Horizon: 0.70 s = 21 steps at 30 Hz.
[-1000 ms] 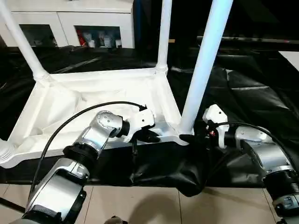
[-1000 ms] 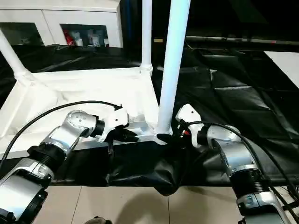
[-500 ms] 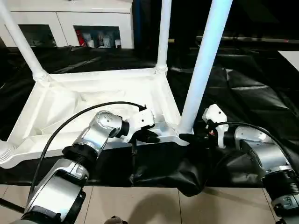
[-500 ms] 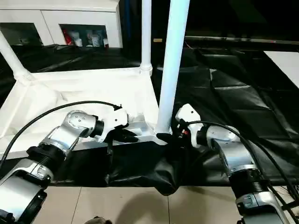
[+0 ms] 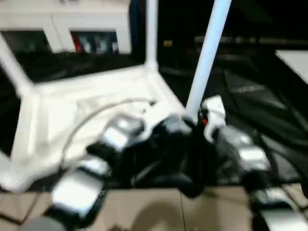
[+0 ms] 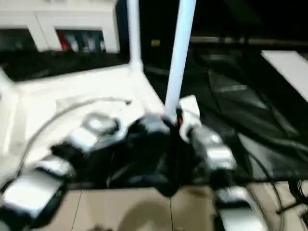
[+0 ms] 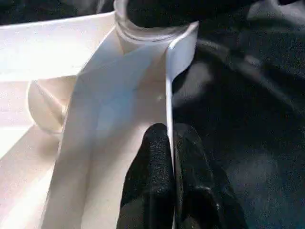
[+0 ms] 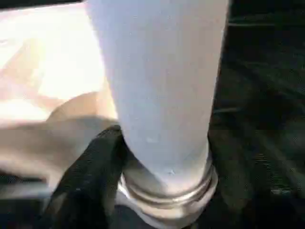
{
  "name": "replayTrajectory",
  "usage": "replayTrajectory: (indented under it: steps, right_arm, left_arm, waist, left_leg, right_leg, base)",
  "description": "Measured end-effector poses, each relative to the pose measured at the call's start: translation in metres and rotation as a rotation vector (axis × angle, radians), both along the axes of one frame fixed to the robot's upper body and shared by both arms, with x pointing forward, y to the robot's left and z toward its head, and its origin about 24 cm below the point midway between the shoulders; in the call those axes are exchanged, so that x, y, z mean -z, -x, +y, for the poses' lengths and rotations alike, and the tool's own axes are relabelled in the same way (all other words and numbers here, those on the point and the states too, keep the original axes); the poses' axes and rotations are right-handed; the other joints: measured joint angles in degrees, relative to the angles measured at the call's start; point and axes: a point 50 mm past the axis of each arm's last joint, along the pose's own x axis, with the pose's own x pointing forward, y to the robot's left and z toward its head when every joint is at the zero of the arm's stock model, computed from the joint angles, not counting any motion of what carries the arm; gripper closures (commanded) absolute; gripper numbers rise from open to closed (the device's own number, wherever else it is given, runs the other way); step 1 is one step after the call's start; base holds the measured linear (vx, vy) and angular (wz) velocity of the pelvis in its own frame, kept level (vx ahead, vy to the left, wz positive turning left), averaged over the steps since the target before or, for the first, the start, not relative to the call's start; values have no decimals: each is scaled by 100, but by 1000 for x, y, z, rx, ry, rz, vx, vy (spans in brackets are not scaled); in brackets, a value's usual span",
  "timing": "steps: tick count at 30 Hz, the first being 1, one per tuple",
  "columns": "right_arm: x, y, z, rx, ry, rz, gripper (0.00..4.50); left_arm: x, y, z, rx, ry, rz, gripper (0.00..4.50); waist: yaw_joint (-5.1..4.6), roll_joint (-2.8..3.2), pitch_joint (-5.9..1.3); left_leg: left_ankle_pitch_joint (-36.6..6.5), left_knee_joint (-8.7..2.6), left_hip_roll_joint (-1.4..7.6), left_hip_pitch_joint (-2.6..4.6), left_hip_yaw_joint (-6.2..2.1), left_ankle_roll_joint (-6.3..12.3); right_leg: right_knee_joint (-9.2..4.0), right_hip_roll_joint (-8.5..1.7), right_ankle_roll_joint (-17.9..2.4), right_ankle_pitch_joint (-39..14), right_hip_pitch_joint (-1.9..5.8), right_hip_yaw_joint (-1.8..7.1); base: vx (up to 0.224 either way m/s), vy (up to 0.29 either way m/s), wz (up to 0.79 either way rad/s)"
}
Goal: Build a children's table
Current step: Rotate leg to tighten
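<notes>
Nearest in the head view, at about 6 o'clock, there's bare tile floor (image 5: 159, 211), then the black sheet (image 5: 269, 125) everything lies on; the two silver forearms come in from 7 and 5 o'clock and meet at the near right corner of the upside-down tabletop (image 5: 96, 91).

Left end effector (image 7: 170, 143) is pinching the thin rim of the tabletop (image 7: 119, 81), one black finger on each side of the edge, pressed together on it; right end effector (image 8: 162, 157) sits at the base of the near leg (image 8: 157, 81), with one black finger (image 8: 90, 167) against the collar where the leg enters the corner socket; the other finger is hidden behind the leg, so I can't tell whether it's really gripping or just hugging it.

Further back, around 12 o'clock, another leg (image 5: 151, 33) stands in the far right corner, and one more leg (image 5: 12, 67) at 10 o'clock; white cabinet (image 5: 72, 24) beyond.

What could go wrong, my guess: the whole head view is smeared, so things look to be moving quickly; if the leg isn't fully seated, a sideways shove could tilt or pop it out; the thin rim could also slip out of the left pinch and let the tabletop skate on the slick sheet.
</notes>
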Motion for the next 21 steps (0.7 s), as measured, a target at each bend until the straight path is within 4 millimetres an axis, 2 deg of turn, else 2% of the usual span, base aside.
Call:
replayTrajectory:
  steps: [6, 7, 14, 20, 21]
  right_arm:
    - [-1, -3, 6, 33, 21, -17, 185]
    - [-2, -3, 6, 41, 16, -19, 149]
    - [1, -1, 4, 40, 17, -12, 94]
    - [-6, 11, -8, -29, 38, -63, 94]
    - [-10, 15, -13, -60, 47, -79, 92]
  left_arm:
    - [1, 0, -3, 7, 5, -26, 450]
    - [0, -1, -3, 9, 4, -29, 450]
    - [0, -1, 0, 30, -2, -56, 450]
    - [-1, -1, 0, 59, 1, -86, 450]
    - [-1, -1, 0, 64, 3, -90, 421]
  waist:
    - [1, 6, -4]
    - [1, 6, -4]
    - [5, 11, 0]
    - [40, 24, 8]
    - [49, 24, 8]
  left_leg:
    - [0, -10, 4, 0, -11, 0]
    - [0, -10, 4, 0, -11, 0]
    - [0, -19, 3, -4, -11, -1]
    - [0, -31, 3, -11, -7, -1]
    - [0, -32, 3, -11, -7, -1]
  right_leg:
    - [1, 11, 3, 2, -2, -7]
    - [0, 10, 3, 2, -2, -6]
    - [-1, 9, 4, 2, -7, -6]
    - [-3, 8, 14, -4, -14, -7]
    - [-3, 8, 17, -6, -14, -6]
  base:
    - [0, 0, 0]
    - [0, 0, 0]
    - [0, 0, 0]
    - [0, 0, 0]
    - [0, 0, 0]
